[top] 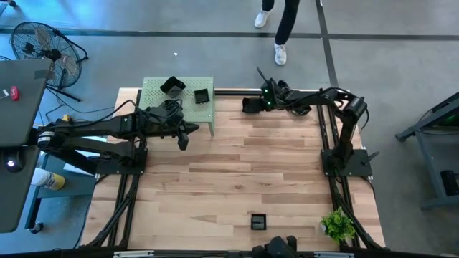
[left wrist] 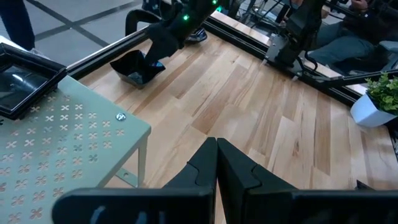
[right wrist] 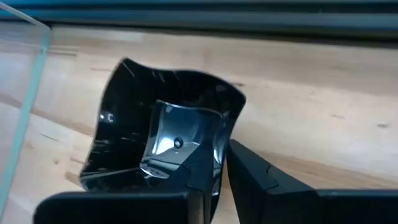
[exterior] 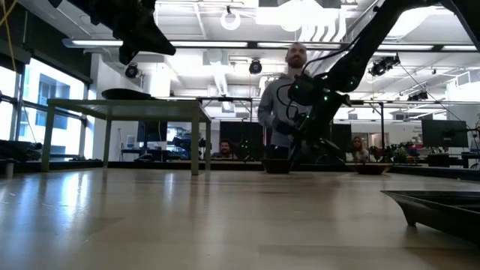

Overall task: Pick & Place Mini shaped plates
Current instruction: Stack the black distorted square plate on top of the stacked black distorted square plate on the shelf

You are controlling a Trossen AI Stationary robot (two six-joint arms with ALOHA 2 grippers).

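A glossy black mini plate with a wavy rim [right wrist: 143, 124] sits near the table's far edge, and my right gripper [right wrist: 221, 149] is shut on it; the left wrist view shows this plate [left wrist: 134, 68] under the right arm. Two more black plates [top: 172, 86] [top: 201, 94] rest on the green perforated stand [top: 161, 107]. Another plate [top: 258, 221] lies flat by the near edge. My left gripper [left wrist: 216, 155] is shut and holds nothing. It hovers above the table at the stand's front right corner [top: 183, 136]. My right gripper pinches the wavy-rimmed plate's side wall [right wrist: 227, 121], with one finger [right wrist: 196, 171] inside the dish and the other [right wrist: 255, 177] outside. The fingers come slanting down from the table's right side. In the low view the plate's base [exterior: 276, 168] sits at table level.
A small green plant in a white pot [top: 337, 226] stands at the near right corner. A black frame rail [top: 237, 92] runs along the far edge behind the stand. A person [exterior: 289, 90] stands beyond the far edge. Bare wood [top: 251, 172] lies between the arms.
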